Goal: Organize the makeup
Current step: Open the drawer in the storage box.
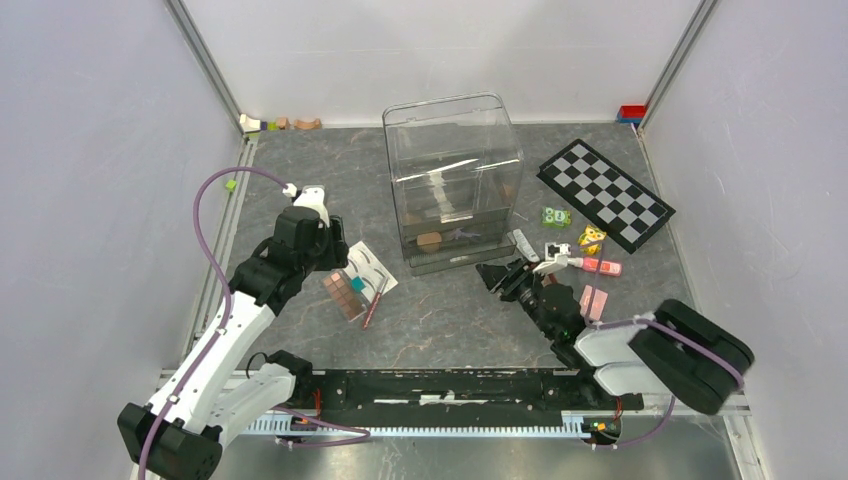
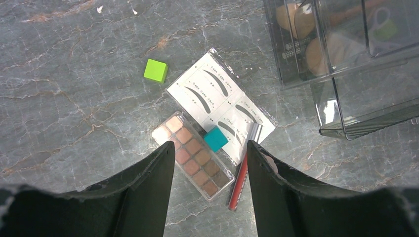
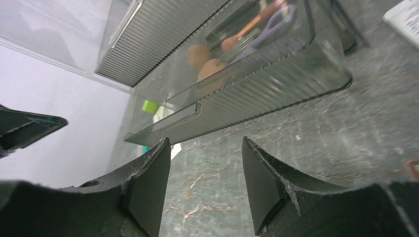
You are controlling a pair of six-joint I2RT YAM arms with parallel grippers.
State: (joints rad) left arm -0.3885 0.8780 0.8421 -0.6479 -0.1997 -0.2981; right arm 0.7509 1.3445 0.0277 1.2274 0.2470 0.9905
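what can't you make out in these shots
Top view: the contents of the clear organizer blur behind glare and its walls.
Top view: the small objects by the far wall are too small to name.
Right wrist view: a white item is cut off by the upper right corner.

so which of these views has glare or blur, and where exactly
Top external: even light and sharp, but pale reflections streak the clear organizer. Left wrist: crisp, the shapes on the eyebrow card have clean edges. Right wrist: a steeply tilted low view, and the ribbed drawer wall blurs the peach sponges inside.
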